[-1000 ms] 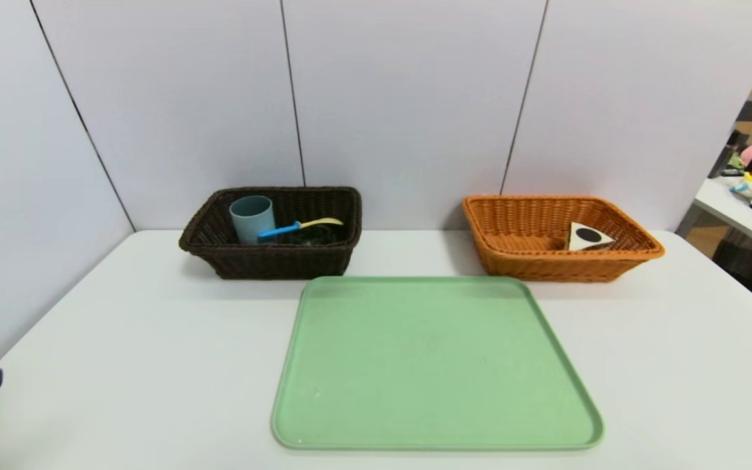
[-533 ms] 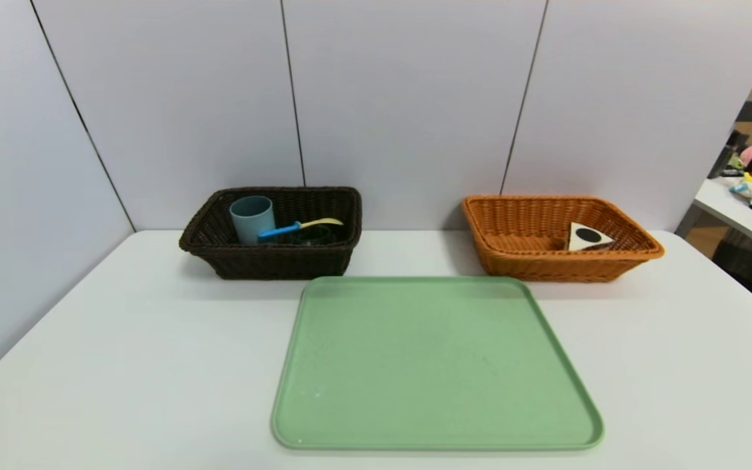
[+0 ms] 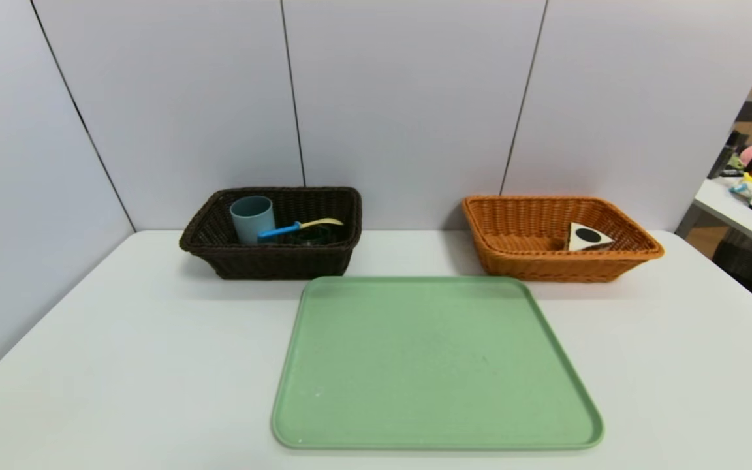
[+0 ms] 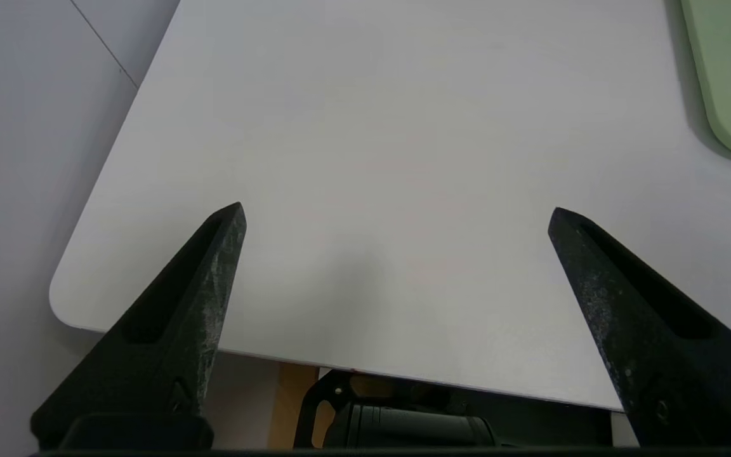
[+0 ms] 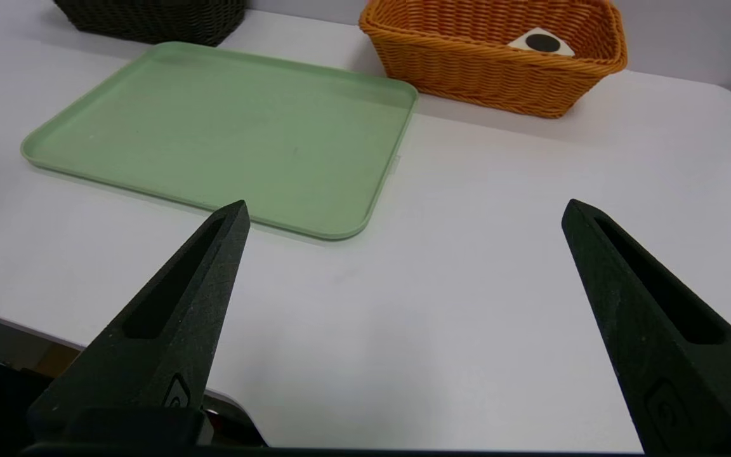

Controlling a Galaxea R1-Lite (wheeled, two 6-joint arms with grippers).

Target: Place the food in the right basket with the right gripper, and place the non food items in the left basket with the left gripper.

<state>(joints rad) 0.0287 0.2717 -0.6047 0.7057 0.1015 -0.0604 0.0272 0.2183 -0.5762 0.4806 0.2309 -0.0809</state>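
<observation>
"Where's the cake slice?"
"Upper right of the head view, in the orange wicker basket, being food."
"And the blue cup?"
"Upper left, in the dark basket, probably as non-food."
"Grippers?"
"Left and right both spread wide, empty, near the table's front."

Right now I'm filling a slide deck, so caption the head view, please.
Sorted: blue cup in the dark basket, cake slice in the orange one.

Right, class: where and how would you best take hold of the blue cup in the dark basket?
I'd grip the cup by its upper wall, coming from above: it stands nearly upright, its round mouth faces up, and the dark basket's walls block the sides.
</observation>
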